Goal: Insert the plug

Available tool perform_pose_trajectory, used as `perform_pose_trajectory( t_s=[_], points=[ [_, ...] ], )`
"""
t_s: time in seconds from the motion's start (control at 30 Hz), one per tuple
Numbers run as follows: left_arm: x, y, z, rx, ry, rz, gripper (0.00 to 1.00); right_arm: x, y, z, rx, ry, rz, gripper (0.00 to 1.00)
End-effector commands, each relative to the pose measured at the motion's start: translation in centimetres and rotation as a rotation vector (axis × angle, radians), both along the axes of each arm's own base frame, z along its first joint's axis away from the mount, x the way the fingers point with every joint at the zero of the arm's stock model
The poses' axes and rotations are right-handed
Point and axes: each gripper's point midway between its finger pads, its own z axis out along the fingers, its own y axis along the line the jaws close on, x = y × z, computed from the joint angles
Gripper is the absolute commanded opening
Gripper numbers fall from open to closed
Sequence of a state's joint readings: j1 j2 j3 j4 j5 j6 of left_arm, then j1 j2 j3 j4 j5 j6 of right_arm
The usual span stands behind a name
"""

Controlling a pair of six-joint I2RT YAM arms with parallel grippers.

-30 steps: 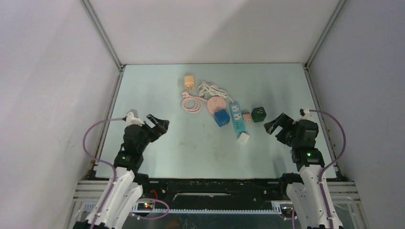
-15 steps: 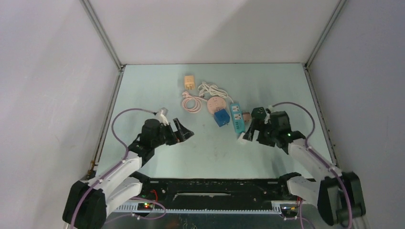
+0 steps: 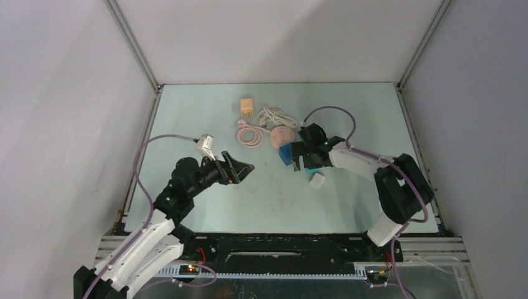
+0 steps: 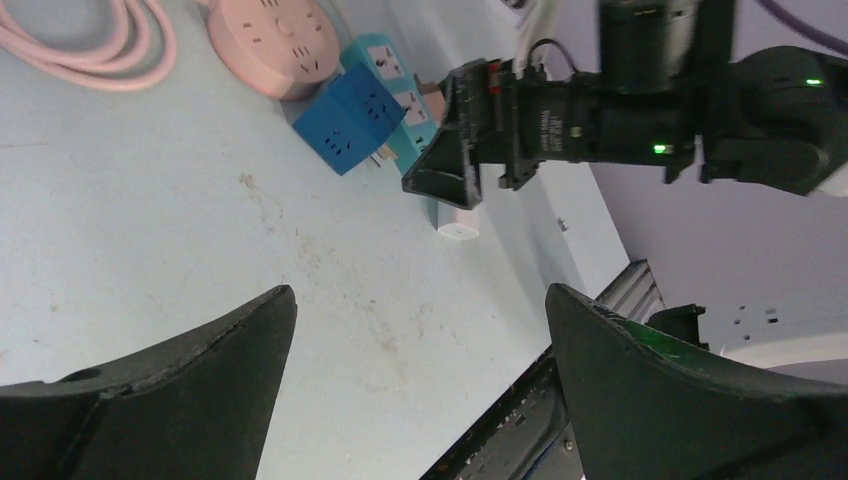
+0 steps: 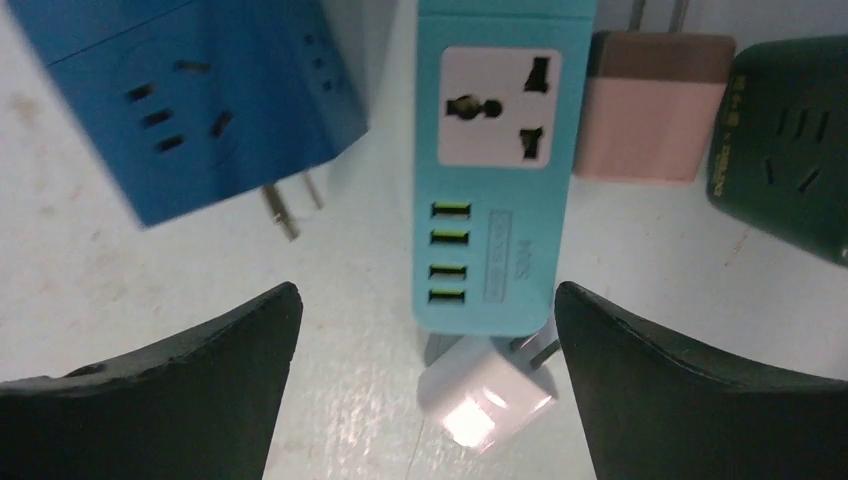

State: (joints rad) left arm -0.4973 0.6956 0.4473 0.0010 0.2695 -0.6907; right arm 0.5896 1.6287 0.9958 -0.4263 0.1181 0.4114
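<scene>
A teal power strip (image 5: 495,170) lies flat, with wide sockets and several USB slots facing up. A small white plug (image 5: 485,395) rests at its near end, prongs toward the strip. A blue cube adapter (image 5: 200,110) with bare prongs sits to the strip's left. A pink plug (image 5: 645,120) and a dark green cube (image 5: 790,140) sit to its right. My right gripper (image 5: 425,300) hovers open above the strip's near end and holds nothing; from above it (image 3: 297,157) covers the cluster. My left gripper (image 3: 240,168) is open and empty over bare table, left of the cluster.
A round pink socket (image 3: 283,135) with a coiled pink cable (image 3: 249,134), a white cable (image 3: 277,116) and an orange plug (image 3: 248,106) lie farther back. Metal rails (image 3: 134,168) frame the table. The left wrist view shows the right gripper (image 4: 470,140) over the white plug (image 4: 460,225).
Both arms have reached out from the near edge. The right one swung left over the strip and plugs. The left one advanced toward the table's middle. Both grippers stayed open.
</scene>
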Motion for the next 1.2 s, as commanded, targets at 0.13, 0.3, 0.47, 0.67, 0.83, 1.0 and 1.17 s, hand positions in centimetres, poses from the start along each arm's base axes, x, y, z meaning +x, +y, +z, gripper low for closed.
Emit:
perform_pose_trajectory(
  t_s=[0.13, 0.3, 0.47, 0.67, 0.83, 1.0, 1.17],
  points=[
    [-0.6, 1.9, 2.6, -0.021, -0.084, 0.081, 0.98, 2.2, -1.9, -2.5, -0.180, 0.056, -0.024, 0.97],
    [-0.9, 1.8, 1.5, -0.021, -0.054, 0.076, 0.98, 3.0, -1.8, -3.0, -0.153, 0.059, -0.002, 0.94],
    [-0.8, 1.7, 1.0, -0.008, -0.042, 0.071, 0.98, 3.0, -1.1, -3.0, -0.138, 0.051, 0.041, 0.83],
    [-0.5, 1.7, 0.7, 0.016, -0.039, 0.067, 0.98, 0.9, -1.0, -3.4, -0.120, 0.087, 0.033, 0.76],
    [-0.2, 1.8, -0.7, 0.073, 0.001, 0.072, 0.98, -1.1, -1.7, -2.1, -0.137, 0.057, 0.019, 0.83],
    [-0.2, 2.1, -1.6, 0.127, 0.024, 0.068, 0.98, -1.5, 0.4, 2.0, -0.020, -0.024, 0.118, 0.89],
    [0.0, 3.1, -1.7, 0.159, 0.014, 0.113, 0.98, -0.7, 3.5, 6.3, 0.121, -0.119, 0.261, 0.95]
  ],
)
